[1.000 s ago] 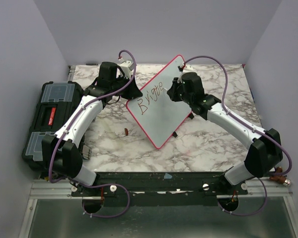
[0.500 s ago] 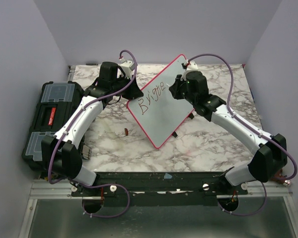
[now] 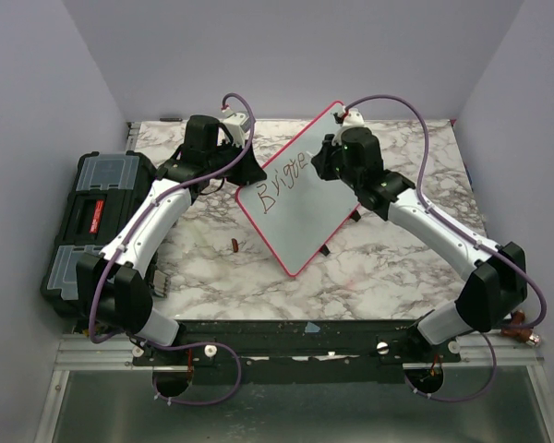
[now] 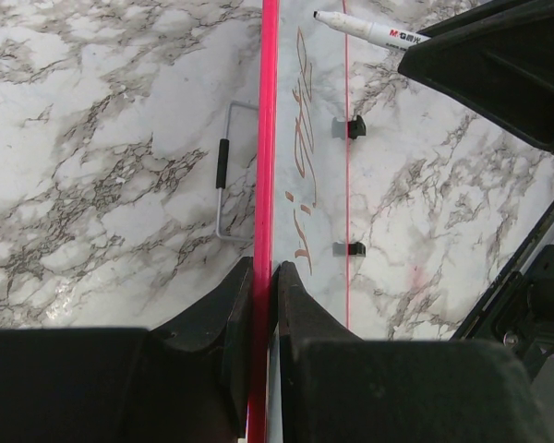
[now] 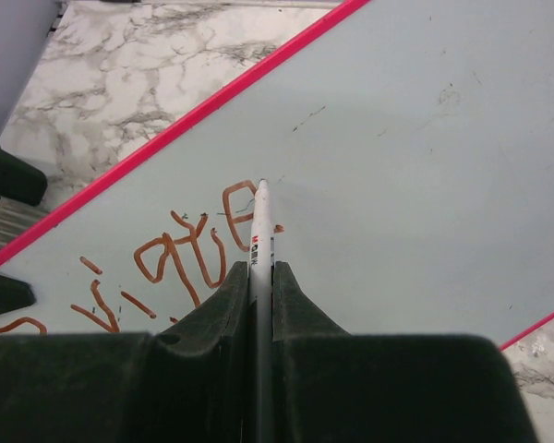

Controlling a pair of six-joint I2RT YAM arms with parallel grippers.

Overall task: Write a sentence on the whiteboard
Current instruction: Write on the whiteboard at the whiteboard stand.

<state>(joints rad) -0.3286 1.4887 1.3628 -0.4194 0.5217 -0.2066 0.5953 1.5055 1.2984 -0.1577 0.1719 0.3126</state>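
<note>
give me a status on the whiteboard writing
Left gripper shut on whiteboard frame. Right gripper shut on marker, tip at last letter. The sentence unfinished. Nothing seen blocking.

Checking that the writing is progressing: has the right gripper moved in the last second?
Yes. In the top view the right gripper has shifted slightly toward the far corner of the whiteboard, along the lettering.

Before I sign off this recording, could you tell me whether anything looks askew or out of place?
The whiteboard sits askew, diagonal to the table, its red edge clamped in the left pincer. A reddish bit, perhaps a pen cap, lies loose beside it. Nothing looks spilled or broken.
</note>
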